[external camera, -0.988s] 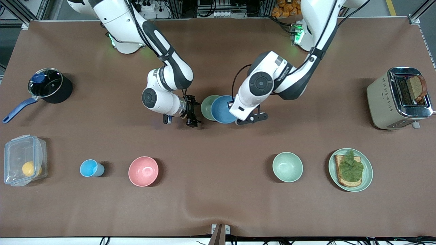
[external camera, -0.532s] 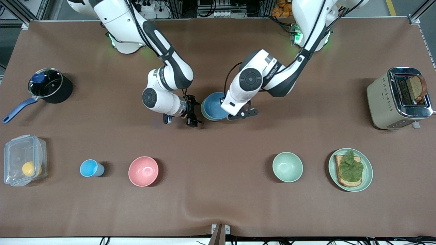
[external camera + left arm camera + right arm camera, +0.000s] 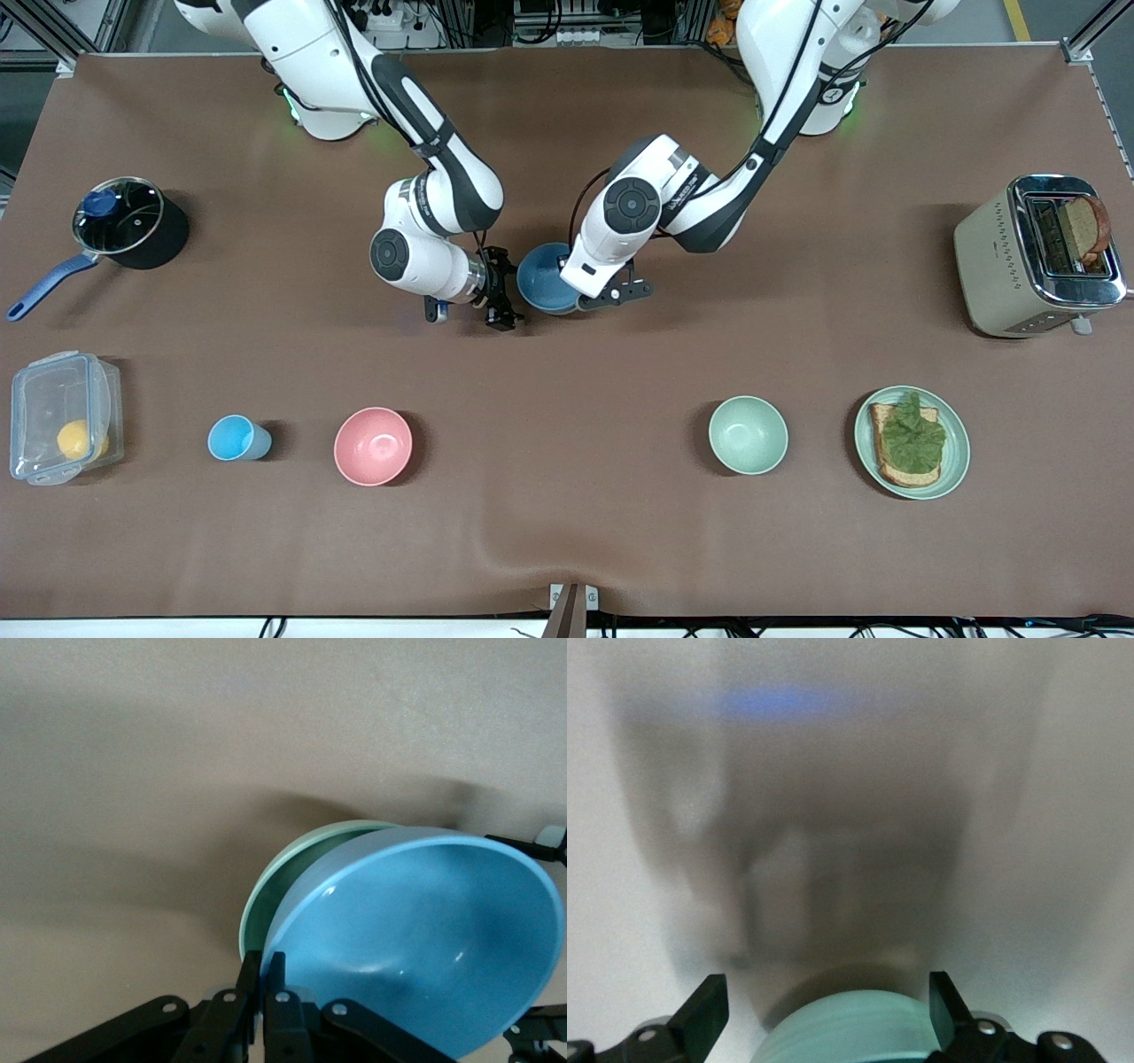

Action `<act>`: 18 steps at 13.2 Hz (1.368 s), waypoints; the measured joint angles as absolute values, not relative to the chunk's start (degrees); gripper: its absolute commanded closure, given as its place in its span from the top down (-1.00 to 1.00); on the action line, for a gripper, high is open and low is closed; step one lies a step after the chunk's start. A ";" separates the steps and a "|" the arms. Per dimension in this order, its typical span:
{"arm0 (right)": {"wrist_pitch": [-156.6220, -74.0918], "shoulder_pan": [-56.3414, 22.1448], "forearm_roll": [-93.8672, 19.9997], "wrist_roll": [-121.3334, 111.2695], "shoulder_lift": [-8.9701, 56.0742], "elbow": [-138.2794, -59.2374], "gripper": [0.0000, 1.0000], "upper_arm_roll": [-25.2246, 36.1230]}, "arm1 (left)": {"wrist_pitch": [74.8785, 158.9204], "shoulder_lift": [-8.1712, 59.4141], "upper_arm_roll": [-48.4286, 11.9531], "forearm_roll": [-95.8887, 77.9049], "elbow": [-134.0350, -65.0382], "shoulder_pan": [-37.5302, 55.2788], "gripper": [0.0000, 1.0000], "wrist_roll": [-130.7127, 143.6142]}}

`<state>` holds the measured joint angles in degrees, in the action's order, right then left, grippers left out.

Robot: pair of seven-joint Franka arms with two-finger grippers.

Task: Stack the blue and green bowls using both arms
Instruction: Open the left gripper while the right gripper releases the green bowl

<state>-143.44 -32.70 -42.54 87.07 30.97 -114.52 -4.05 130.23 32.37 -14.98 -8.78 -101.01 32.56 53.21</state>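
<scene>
My left gripper [image 3: 576,298] is shut on the rim of the blue bowl [image 3: 545,279], near the middle of the table. In the left wrist view its fingers [image 3: 275,979] pinch the rim of the blue bowl [image 3: 425,939]. That bowl is tilted over the green bowl [image 3: 270,895] and covers most of it. The front view hides the green bowl under the blue one. My right gripper [image 3: 500,297] is open beside the bowls, toward the right arm's end. In the right wrist view, the green bowl's outer wall [image 3: 850,1028] lies between the spread fingers of my right gripper [image 3: 826,985].
Nearer the front camera stand a pink bowl [image 3: 373,446], a light-blue cup [image 3: 235,438], a paler mint bowl [image 3: 748,434] and a plate with toast [image 3: 952,461]. A toaster [image 3: 1001,257], a pot [image 3: 128,221] and a plastic box [image 3: 62,416] stand at the table's ends.
My left arm has carried the blue bowl toward the right arm's end, from beside the green bowl to over it. The right gripper has stayed in place, open.
</scene>
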 measured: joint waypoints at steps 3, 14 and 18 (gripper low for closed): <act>-143.40 -32.70 -42.54 87.07 30.94 -114.52 1.00 -4.05 | 130.41 32.87 -14.98 -8.78 -101.01 32.68 -1.00 53.21; -143.29 -32.71 -42.54 87.07 30.70 -114.52 1.00 -4.05 | 130.64 33.74 -14.96 -8.79 -100.92 32.71 1.00 56.53; -139.26 -32.33 -42.51 83.98 29.48 -114.58 1.00 -3.51 | 129.92 30.25 -14.56 -8.79 -99.18 31.03 1.00 57.65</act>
